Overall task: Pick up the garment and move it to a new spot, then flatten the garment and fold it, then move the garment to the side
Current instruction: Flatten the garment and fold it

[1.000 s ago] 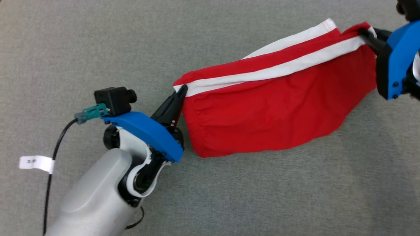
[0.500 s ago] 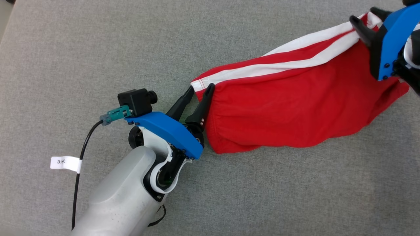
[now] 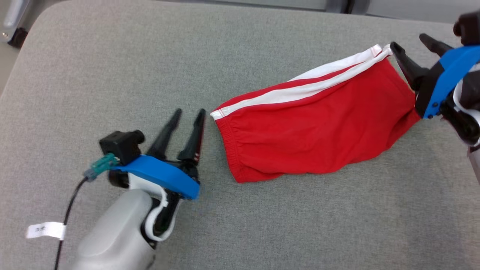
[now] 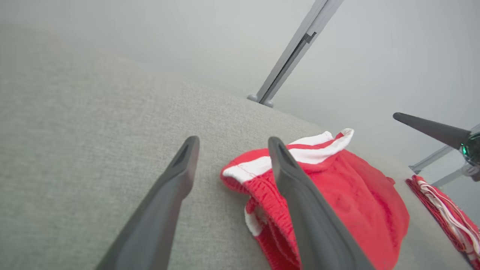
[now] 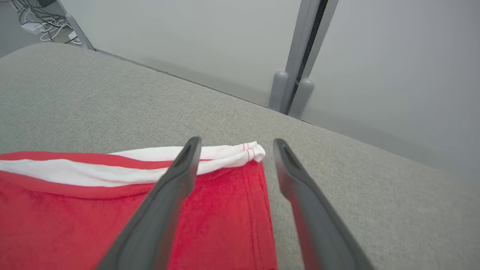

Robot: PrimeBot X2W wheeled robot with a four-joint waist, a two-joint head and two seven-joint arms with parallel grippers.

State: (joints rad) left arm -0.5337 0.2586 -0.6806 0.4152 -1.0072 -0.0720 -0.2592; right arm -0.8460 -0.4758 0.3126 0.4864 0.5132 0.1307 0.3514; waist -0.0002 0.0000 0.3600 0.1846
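The garment is a pair of red shorts with white side stripes, lying folded on the grey cushion. My left gripper stands open just left of the waistband corner, apart from the cloth. In the left wrist view the garment lies behind the right finger. My right gripper is open at the garment's far right corner, one finger at the white stripe end. In the right wrist view the garment lies under the left finger, and its white stripe end shows between the open fingers, not held.
The cushion's back edge and rounded left corner are in the head view. A grey partition post stands behind the cushion. Another red and white cloth lies at the right in the left wrist view. Cables lie on the floor.
Both grippers have opened and let go of the garment, which now lies on the cushion. The left gripper has drawn back to the left of the waistband. The camera has also shifted.
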